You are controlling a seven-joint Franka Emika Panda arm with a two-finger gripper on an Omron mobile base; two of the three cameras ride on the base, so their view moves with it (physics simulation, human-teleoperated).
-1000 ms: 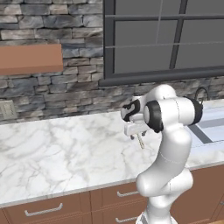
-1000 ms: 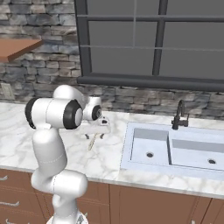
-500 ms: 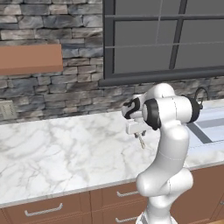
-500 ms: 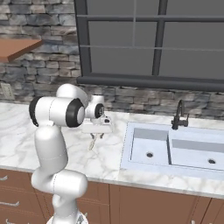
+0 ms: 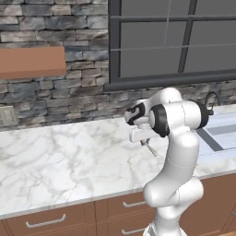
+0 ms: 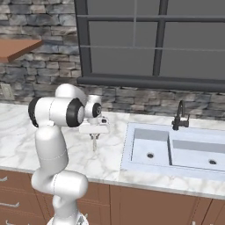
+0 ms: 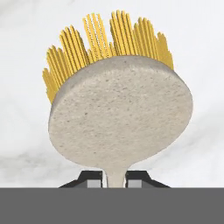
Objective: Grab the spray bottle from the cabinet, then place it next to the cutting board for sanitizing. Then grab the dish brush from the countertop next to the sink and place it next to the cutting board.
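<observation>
Step 2 under way: pincer (image 7: pixel 115 180) clamped on dish brush (image 7: pixel 120 116) handle; next, carry it to the cutting board.

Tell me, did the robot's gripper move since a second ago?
Yes. The gripper has risen a little from the countertop beside the sink, and its jaws have shut on the dish brush handle.

The brush (image 7: pixel 120 116) hangs over the countertop (image 6: pixel 110 158), its handle between the jaws, left of the sink (image 6: pixel 176 154), with the faucet (image 6: pixel 179 116) behind the sink.
</observation>
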